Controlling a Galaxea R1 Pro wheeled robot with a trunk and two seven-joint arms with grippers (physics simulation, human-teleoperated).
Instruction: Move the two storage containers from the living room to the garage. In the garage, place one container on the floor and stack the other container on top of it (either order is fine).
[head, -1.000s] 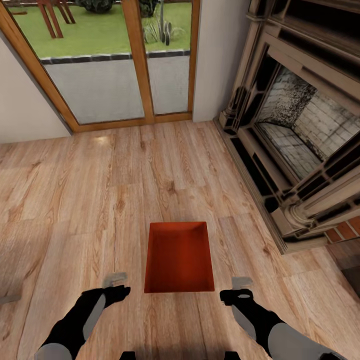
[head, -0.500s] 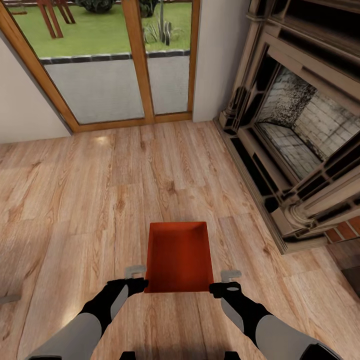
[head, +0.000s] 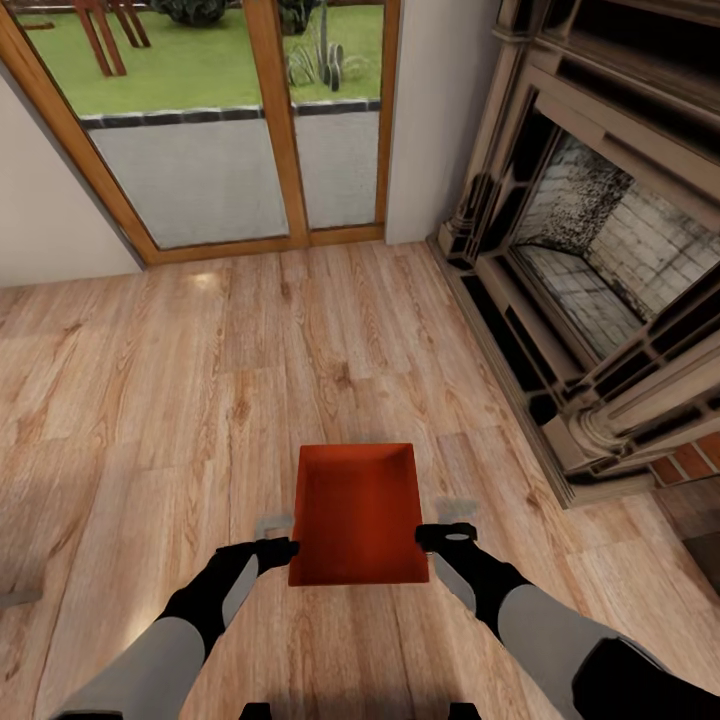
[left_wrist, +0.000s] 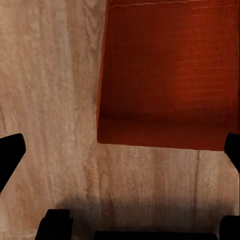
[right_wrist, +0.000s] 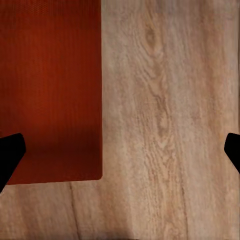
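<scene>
One orange-red storage container (head: 357, 515) lies open-topped on the light wood-plank floor (head: 200, 400) of the living room, right in front of me. My left gripper (head: 278, 540) hangs open beside its near left corner, and my right gripper (head: 445, 527) hangs open beside its near right corner. In the left wrist view the container (left_wrist: 170, 75) lies just beyond the wide-spread gripper (left_wrist: 120, 155). The right wrist view has the container (right_wrist: 50, 90) partly between the spread fingers of the right gripper (right_wrist: 120, 152). Nothing is gripped. The second container and the garage are out of view.
A large fireplace (head: 600, 300) with a stone-lined opening runs along the right side. Wood-framed glass doors (head: 220, 130) stand ahead, with a lawn behind them. A white wall strip (head: 435, 110) separates the doors from the fireplace.
Both arms have reached forward and inward, bringing the grippers from behind the container to either side of its near end. The container has not moved.
</scene>
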